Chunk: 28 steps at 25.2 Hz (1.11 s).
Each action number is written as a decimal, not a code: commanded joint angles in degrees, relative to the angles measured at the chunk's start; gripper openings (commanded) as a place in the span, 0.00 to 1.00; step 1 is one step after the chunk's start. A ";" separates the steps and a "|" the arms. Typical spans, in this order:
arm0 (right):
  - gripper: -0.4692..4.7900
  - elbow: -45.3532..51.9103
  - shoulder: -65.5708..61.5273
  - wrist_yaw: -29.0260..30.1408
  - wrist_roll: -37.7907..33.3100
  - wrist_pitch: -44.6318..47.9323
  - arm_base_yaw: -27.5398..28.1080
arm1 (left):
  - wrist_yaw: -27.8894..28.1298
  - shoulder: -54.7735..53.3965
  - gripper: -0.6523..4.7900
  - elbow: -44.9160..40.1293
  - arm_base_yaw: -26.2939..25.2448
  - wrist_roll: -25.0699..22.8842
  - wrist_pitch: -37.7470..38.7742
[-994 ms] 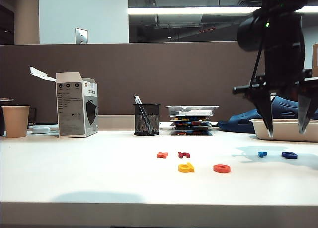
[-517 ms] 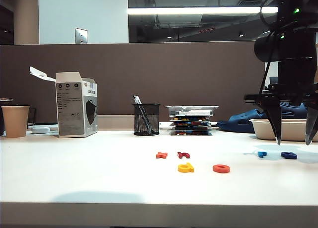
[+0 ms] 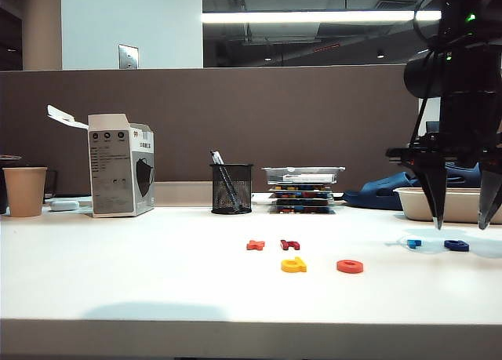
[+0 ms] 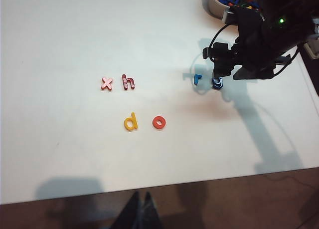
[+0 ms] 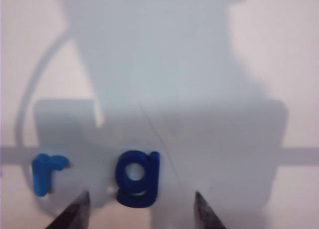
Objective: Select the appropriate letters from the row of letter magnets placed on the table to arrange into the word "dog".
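Left jaws: my left gripper [image 4: 139,209] shows only as two dark fingertips pressed together, so I read it as closed with nothing between them; it sits off the near edge of the table [image 4: 60,34], well apart from every letter.
Right jaws: my right gripper [image 3: 460,219] hangs point-down with its fingers spread wide and nothing held; the tips are above the surface and touch nothing.
Dark blue g: the g [image 5: 137,178] lies flat between the two right fingertips [image 5: 75,211], closer to none that I can tell, untouched.
Light blue r: the r [image 5: 46,173] lies just outside the right jaws, beside the g.
Yellow d: the d [image 3: 293,264] lies well to the left of the right jaws, flat on the table.
Orange-red o: the o [image 3: 350,266] lies beside the d, between it and the right jaws, apart from both.
Spare letters: an orange x [image 3: 256,245] and a dark red h [image 3: 290,244] sit side by side behind the d.
Surface: white desk top, brown partition [image 3: 314,117] along its back.
Room: paper cup [image 3: 24,190], opened carton [image 3: 119,164], mesh pen pot [image 3: 231,187], stacked letter trays [image 3: 303,189], and a white tub [image 3: 455,205] behind the right jaws.
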<state>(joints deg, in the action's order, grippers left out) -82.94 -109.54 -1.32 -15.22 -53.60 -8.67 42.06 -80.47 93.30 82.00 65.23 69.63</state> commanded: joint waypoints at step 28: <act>0.52 0.74 -3.54 1.42 0.24 -0.17 0.04 | 0.37 0.13 0.11 0.13 0.04 -0.11 -0.28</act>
<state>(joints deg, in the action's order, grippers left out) -82.54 -112.75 -0.03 -14.90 -53.36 -8.64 42.06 -80.47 93.30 82.00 65.23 69.63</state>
